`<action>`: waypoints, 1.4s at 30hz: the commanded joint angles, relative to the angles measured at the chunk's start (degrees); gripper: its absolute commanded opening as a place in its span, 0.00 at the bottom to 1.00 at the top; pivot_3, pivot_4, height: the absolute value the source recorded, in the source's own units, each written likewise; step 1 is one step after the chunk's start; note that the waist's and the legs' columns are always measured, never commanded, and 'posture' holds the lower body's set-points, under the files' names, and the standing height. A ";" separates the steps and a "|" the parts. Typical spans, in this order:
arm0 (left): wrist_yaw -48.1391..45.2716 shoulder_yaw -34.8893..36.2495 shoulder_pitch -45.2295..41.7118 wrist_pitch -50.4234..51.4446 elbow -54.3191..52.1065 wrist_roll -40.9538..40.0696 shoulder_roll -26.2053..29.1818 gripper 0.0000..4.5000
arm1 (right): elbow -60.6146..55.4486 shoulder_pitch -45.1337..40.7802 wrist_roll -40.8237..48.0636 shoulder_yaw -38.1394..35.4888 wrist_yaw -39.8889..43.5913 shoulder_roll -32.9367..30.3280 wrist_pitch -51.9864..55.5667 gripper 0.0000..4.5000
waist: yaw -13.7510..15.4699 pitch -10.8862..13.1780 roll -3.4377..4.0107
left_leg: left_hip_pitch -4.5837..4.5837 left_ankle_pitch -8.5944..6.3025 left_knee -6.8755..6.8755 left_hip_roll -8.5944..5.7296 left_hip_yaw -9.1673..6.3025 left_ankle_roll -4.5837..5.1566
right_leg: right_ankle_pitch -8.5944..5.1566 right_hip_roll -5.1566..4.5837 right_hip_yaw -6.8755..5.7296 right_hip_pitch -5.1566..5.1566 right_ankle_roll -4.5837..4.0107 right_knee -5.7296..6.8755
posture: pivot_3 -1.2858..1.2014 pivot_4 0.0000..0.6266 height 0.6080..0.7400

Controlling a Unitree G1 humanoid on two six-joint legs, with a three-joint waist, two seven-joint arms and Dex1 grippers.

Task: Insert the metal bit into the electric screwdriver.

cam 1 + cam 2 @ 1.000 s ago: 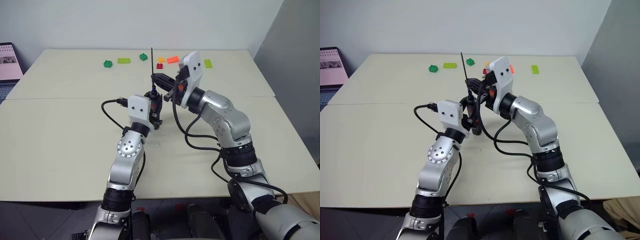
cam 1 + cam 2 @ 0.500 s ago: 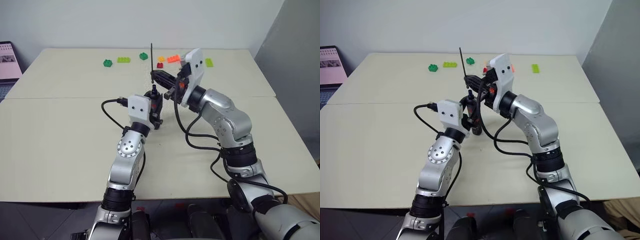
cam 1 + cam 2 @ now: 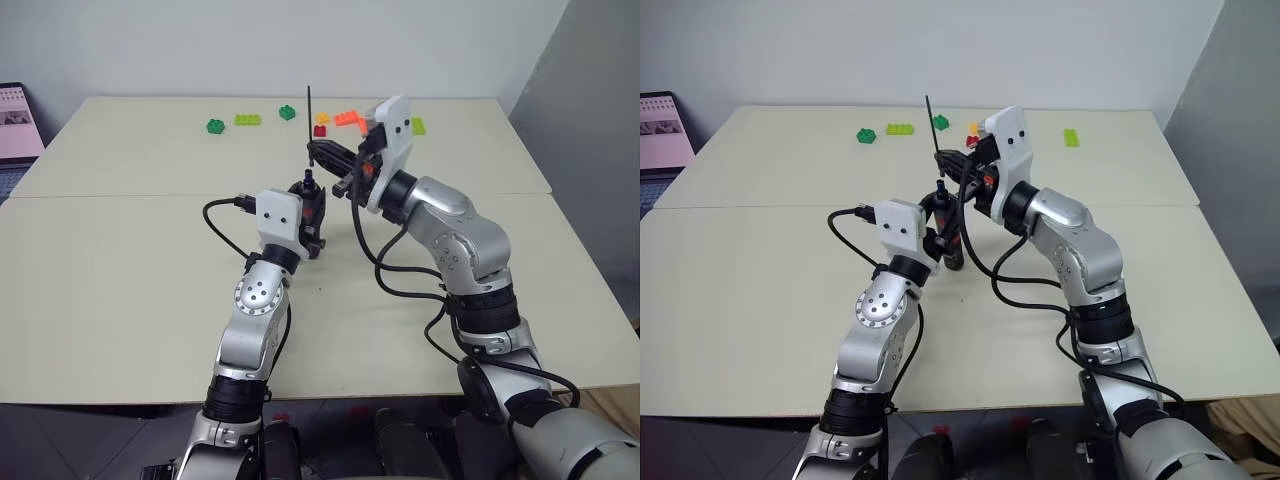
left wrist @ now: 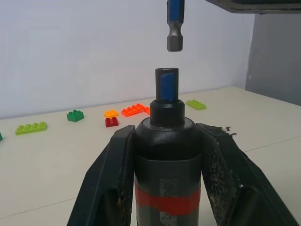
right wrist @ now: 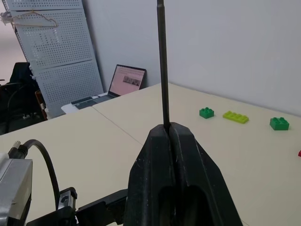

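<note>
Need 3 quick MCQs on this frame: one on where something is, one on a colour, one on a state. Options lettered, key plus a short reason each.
1. Where is the lower end of the metal bit relative to the electric screwdriver?
A. Seated in its socket
B. Just above its socket, with a gap
C. Lying on the table

2. What colour is the band round the screwdriver body?
A. Red-orange
B. Green
C. White

3. What state is the right gripper in?
A. Open and empty
B. Shut on the screwdriver
C. Shut on the bit

Key:
1 B: the left wrist view shows clear space between the bit's end and the socket.
2 A: the band shows between the fingers of the left gripper, which is shut on the screwdriver.
3 C: the right wrist view shows the thin rod rising from between the closed fingers.
</note>
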 commanded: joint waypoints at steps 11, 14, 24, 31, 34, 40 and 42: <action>0.45 0.39 0.76 0.63 0.33 1.12 0.69 0.36 | -1.72 0.11 0.09 1.10 0.16 0.10 0.01 0.00 | 0.00 0.00 0.00 | -0.01 0.00 0.00 0.00 0.00 0.00 | 0.00 0.00 -0.01 0.00 0.01 -0.01 | 0.52 0.24 1.00; 0.44 0.33 0.76 0.54 0.36 1.14 0.68 0.36 | -1.80 0.40 0.11 1.33 0.19 -0.04 0.11 0.00 | 0.00 0.00 0.00 | -0.02 0.00 0.00 0.00 0.00 0.00 | 0.00 0.00 0.00 0.00 0.00 -0.02 | 0.52 0.24 1.00; 0.44 0.24 1.00 0.42 0.28 1.28 0.74 0.36 | -3.46 -0.45 2.38 -0.97 -0.35 0.84 -0.17 0.00 | 0.00 0.00 0.00 | -0.01 0.00 0.00 0.00 -0.01 0.00 | 0.00 0.00 -0.02 0.00 0.00 -0.01 | 0.52 0.24 1.00; 0.47 0.16 1.08 0.41 0.22 1.31 0.68 0.36 | -3.30 -0.21 2.23 -0.92 -0.57 0.32 -0.06 0.00 | 0.00 0.00 0.00 | -0.03 0.00 0.00 0.00 -0.01 0.00 | 0.00 0.00 -0.02 -0.01 0.01 -0.03 | 0.52 0.24 1.00; 0.46 0.14 1.08 0.45 0.21 1.33 0.71 0.36 | -3.30 0.27 2.09 -0.23 -0.24 0.06 0.37 0.00 | 0.00 0.00 0.00 | -0.03 0.00 0.00 0.00 -0.01 0.00 | 0.00 0.00 -0.02 -0.01 0.01 -0.03 | 0.52 0.24 1.00; 0.34 0.12 1.01 0.37 0.29 1.32 0.79 0.36 | -2.27 0.30 1.44 0.49 -0.40 0.21 -0.02 0.00 | 0.00 0.00 0.00 | -0.03 0.00 0.00 0.00 -0.01 0.00 | 0.00 0.00 -0.01 -0.01 0.01 -0.03 | 0.52 0.24 1.00; 0.29 0.12 0.99 0.32 0.32 1.31 0.83 0.36 | -1.81 0.15 1.23 0.52 -0.48 0.32 -0.30 0.00 | 0.00 0.00 0.00 | -0.03 0.00 0.00 0.00 -0.01 0.00 | -0.01 0.00 -0.02 -0.01 0.01 -0.03 | 0.52 0.24 1.00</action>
